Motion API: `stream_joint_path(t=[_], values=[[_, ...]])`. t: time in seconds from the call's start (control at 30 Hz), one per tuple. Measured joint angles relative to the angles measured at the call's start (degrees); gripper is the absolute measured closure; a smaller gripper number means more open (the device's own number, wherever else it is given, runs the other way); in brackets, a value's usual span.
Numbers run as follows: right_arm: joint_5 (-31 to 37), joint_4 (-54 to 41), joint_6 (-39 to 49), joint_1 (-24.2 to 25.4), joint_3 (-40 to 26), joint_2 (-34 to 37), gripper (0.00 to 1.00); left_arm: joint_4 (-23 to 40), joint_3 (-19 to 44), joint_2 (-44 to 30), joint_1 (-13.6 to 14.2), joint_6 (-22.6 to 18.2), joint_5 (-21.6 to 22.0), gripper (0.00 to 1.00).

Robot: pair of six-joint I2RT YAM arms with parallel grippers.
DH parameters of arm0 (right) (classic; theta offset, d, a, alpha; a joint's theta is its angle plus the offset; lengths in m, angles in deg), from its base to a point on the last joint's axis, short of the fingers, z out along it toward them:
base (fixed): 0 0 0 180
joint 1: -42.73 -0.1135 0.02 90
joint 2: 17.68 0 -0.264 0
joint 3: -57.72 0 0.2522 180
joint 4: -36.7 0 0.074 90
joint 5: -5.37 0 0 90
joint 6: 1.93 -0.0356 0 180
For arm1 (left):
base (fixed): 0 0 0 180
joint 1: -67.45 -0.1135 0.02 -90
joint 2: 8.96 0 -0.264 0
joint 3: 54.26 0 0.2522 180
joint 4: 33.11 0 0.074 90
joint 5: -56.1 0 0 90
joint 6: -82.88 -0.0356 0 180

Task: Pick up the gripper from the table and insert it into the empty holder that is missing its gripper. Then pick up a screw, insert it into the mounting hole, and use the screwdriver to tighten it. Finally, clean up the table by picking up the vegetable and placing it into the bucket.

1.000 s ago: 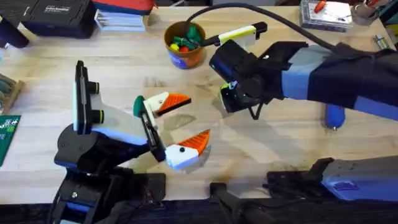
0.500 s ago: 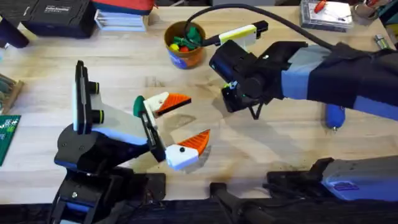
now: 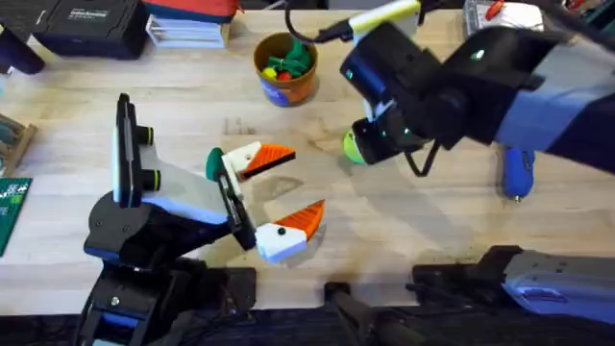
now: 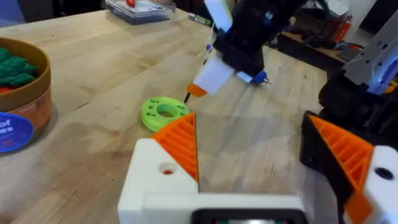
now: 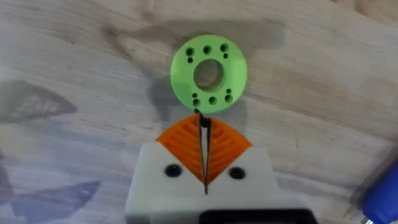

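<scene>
right tool point(image 5: 204, 124) is pinched tight, orange pads flat against each other, tips hanging just over the near rim of the lime-green disc point(image 5: 209, 74). there's a tiny dark speck at the tips that could be a screw point(image 5: 199, 114), honestly too small to call.

if that's the screw step, i'd say the trick is lining up on one of the small holes around the ring instead of the big centre hole. come straight down and don't let go until the thing sits upright. the disc lies loose on the counter point(image 3: 192, 106), so any sideways push will probably just slide it.

left tool point(image 3: 288, 192) is spread wide with nothing in it, parked near its own base, well clear of the disc. it could steady the disc if needed.

the blue screwdriver point(image 3: 516, 173) lies on the counter past the right arm, close by for the tightening. the bucket point(image 3: 285, 67) stands further back with the green vegetable point(image 3: 298, 53) already poking out of it.

the counter is pale wood. a clear plastic box point(image 3: 504, 21) and a black case point(image 3: 86, 24) sit along the far edge, and a green circuit board point(image 3: 10, 207) is off to the left.
</scene>
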Motion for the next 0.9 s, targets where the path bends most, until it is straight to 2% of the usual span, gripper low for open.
stream_joint_path(t=[0.2, 0.4, 0.57, 0.73, 0.9], values=[[-2.85, -8.86, 5.39, 0.01, -11.98, 2.49, 0.993, 0.0, 0.0, 0.0, 0.0, 0.0, 0.0, 0.015], [-7.77, -20.36, 10.55, -0.28, -29.47, 11.45, 0.993, 0.0, 0.0, 0.0, 0.0, -0.02, 0.0, 0.015], [-11.84, -21.95, 14.11, -2.55, -40.17, 16.67, 0.993, 0.0, 0.0, 0.0, 0.0, 0.0, 0.0, 0.015], [-13.56, -21.58, 18.56, -6.52, -46.31, 16.74, 0.993, 0.0, 0.0, 0.0, 0.0, 0.0, 0.0, 0.015], [-14.38, -20.22, 22.61, -11.02, -46.87, 16.52, 0.993, 0.0, 0.0, 0.0, 0.0, 0.0, 0.0, 0.015]])
